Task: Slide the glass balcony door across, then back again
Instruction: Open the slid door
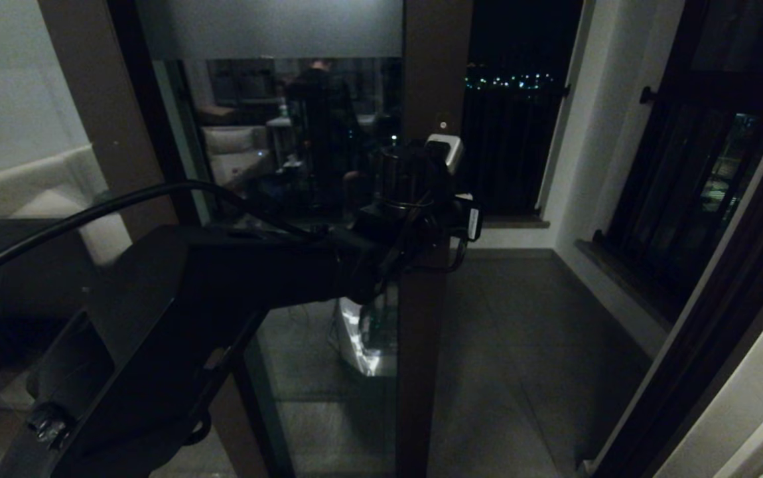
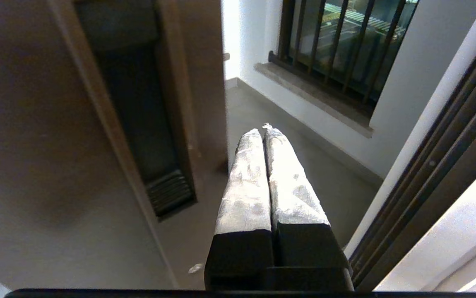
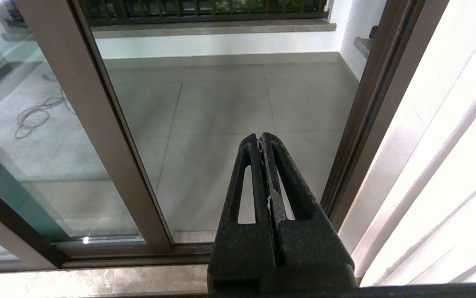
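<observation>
The glass balcony door (image 1: pixel 328 199) is the biggest thing in front of me: a tall clear pane in a dark brown frame with a frosted band across its top, standing partway across the opening. Its right-hand stile (image 1: pixel 424 318) rises through the middle of the head view, and the doorway to the right of it is open onto the grey tiled balcony floor (image 1: pixel 527 358). The glass reflects a room with a pale sofa. To the left another brown upright (image 1: pixel 109 133) stands in front of more glass. Across the balcony sits the black-barred window (image 1: pixel 680 199) on its stone sill, and on the near right the dark door jamb (image 1: pixel 720 318) runs up beside a white wall.

My left arm (image 1: pixel 222 292) reaches forward across the pane, its wrist level with the stile. My left end effector (image 2: pixel 263 131) has its white-wrapped fingers (image 2: pixel 244 182) pressed together, holding nothing. In its wrist view it points along the outer face of the stile, just beside the edge; I cannot tell whether it touches the frame. The slim recessed handle (image 2: pixel 138 124) lies close by in the stile, a dark slot with a ribbed lower end.

My right end effector (image 3: pixel 261 137) is also closed narrow and empty, hanging low over the threshold track (image 3: pixel 138 252), between the stile and the jamb.
</observation>
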You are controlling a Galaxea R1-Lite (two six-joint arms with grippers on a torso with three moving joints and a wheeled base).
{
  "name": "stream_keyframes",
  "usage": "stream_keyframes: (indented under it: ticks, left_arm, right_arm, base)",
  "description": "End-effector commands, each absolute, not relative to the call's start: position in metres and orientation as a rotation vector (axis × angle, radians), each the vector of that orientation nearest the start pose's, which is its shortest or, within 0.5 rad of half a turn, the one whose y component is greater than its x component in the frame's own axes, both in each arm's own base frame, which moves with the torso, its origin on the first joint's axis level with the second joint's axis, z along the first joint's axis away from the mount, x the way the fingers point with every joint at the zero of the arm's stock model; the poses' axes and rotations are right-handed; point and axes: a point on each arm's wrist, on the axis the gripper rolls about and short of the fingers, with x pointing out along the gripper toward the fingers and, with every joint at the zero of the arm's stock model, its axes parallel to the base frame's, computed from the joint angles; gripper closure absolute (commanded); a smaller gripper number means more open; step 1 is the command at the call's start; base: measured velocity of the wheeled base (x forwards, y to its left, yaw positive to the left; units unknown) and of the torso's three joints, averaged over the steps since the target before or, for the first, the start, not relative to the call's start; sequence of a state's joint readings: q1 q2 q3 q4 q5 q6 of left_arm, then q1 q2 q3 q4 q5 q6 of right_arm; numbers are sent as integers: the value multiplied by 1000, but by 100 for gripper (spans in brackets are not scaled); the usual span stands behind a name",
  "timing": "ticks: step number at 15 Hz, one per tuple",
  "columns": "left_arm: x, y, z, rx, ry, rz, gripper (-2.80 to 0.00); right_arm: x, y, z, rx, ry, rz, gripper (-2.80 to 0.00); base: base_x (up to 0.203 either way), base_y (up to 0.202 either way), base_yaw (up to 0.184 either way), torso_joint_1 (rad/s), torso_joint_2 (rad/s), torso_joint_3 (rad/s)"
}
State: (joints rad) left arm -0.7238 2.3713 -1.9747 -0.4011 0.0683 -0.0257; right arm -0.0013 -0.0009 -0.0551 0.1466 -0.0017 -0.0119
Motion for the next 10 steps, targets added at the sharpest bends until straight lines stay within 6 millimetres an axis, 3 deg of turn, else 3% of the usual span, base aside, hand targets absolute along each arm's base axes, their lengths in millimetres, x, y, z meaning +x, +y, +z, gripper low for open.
stream_keyframes:
  ticks: [1,10]
  left_arm:
    - [384,-332,213,-29,0,-646,0]
    - [389,-322,218,-10,-16,-624,0]
  right_arm:
    - [-28,0,76,-12,92,-3,0]
    - [-28,0,76,-12,92,-3,0]
  base:
    - [0,0,0,0,0,0]
    - [0,0,0,0,0,0]
